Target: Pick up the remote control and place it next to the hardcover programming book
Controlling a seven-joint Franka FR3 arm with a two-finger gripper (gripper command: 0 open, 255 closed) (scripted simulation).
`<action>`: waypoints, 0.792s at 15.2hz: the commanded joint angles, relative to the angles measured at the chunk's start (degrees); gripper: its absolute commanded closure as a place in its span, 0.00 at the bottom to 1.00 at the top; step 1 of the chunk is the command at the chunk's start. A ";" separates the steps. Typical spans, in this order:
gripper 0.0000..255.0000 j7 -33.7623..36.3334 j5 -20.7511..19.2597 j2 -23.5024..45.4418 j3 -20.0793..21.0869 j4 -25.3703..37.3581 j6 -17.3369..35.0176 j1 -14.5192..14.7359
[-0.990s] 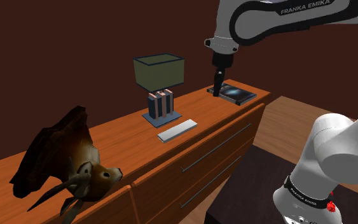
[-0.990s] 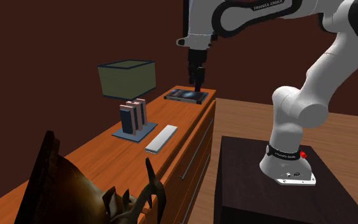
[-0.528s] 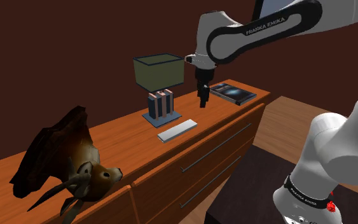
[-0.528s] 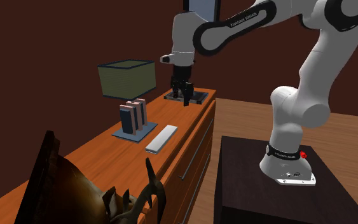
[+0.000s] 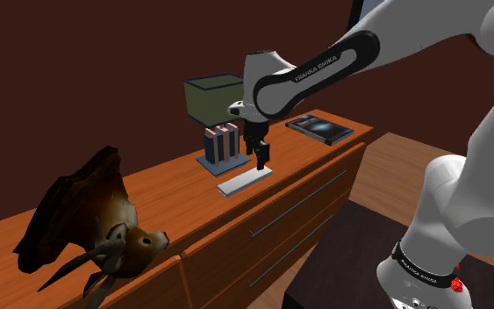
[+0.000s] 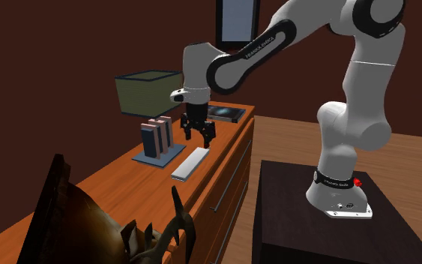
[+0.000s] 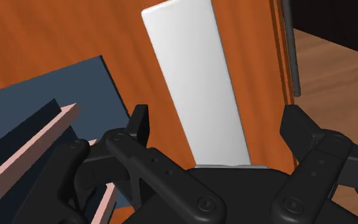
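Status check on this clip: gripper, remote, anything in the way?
Gripper open, over the white remote, nothing held. Remote flat on the dresser, well apart from the book. Lamp base close beside the remote; likely tight on that side.

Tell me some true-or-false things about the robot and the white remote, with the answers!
1. The pincer is open above the remote. True.
2. The remote lies on the book. False: it lies on the dresser, apart from the book.
3. The lamp has a red shade. False: the shade is olive green.
4. The remote is white. True.
5. The pincer holds the remote. False: its fingers are apart and not touching it.
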 commanded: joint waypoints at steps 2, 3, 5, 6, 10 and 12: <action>0.00 -6.33 1.47 5.22 0.69 1.43 3.18 1.19; 0.00 -6.38 1.55 5.67 0.73 1.12 3.93 1.14; 0.00 -6.50 1.71 6.60 0.74 0.54 5.44 1.10; 0.00 -6.56 1.80 7.08 0.74 0.27 6.19 1.08; 0.00 -6.82 2.15 8.90 0.77 -0.59 8.85 1.03; 0.00 -6.81 2.15 8.90 0.77 -0.60 8.85 1.03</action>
